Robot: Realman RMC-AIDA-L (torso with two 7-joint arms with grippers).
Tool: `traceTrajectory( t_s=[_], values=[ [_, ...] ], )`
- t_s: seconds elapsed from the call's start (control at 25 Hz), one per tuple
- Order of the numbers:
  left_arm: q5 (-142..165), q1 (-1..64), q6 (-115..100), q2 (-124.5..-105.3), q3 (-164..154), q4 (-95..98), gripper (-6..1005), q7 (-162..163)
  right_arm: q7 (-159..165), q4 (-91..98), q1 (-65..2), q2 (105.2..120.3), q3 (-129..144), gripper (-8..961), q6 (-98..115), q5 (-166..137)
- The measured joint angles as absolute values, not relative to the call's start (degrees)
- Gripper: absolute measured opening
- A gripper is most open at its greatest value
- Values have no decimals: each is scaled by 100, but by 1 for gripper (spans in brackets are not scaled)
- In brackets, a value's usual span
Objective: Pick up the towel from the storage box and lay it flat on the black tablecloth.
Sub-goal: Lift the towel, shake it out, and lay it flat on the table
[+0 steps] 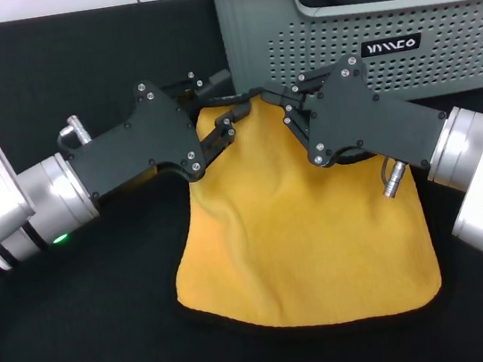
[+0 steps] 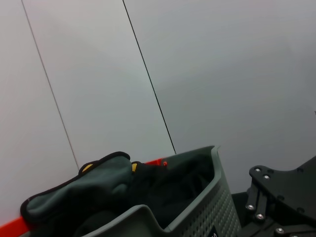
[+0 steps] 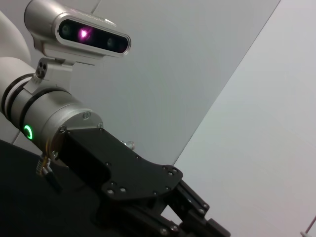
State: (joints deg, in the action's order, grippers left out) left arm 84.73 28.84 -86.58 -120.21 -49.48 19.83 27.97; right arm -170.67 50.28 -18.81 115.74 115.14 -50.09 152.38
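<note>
Head view: the towel (image 1: 308, 235) is lying yellow face up on the black tablecloth (image 1: 94, 346), just in front of the storage box (image 1: 365, 33). Its near half is spreading wide and fairly flat, while its far end is narrowing to a bunched strip close under the box's near wall. The left gripper (image 1: 237, 114) is reaching in from the left and the right gripper (image 1: 277, 104) from the right, both meeting at that far strip, their tips nearly touching each other. The right one appears to be pinching the towel's far edge with its fingers closed on the cloth, while the left one is still partly open and closing around the edge, though the contact itself is partly hidden by the dark linkages.

The laying-out step seems to be under way: the towel is out of the box, but it is not yet fully flat. The next move probably calls for closing the left gripper on the gathered far edge and opening the right one, then lowering the towel onto the tablecloth and letting go.

In the left wrist view, other dark and grey fabric (image 2: 79, 190) is sitting inside the box.
</note>
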Motion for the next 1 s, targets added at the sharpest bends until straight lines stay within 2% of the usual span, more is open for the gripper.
traceTrajectory(
  t_s=[0.56,0.8,1.0],
  values=[
    [8494,2876,-8686,-12026,-4948,1971,73,2745,-17078,5027,-1890,11574,11524,93,-5018,15240],
    [8470,2856,-8695,-12034,-4948,1929,12,2743,-17072,5027,-1866,11583,11544,99,-5035,15259],
    [8433,2864,-8705,-12036,-4914,1819,16,2701,-17066,5027,-1811,11580,11565,103,-5050,15403]
  ],
)
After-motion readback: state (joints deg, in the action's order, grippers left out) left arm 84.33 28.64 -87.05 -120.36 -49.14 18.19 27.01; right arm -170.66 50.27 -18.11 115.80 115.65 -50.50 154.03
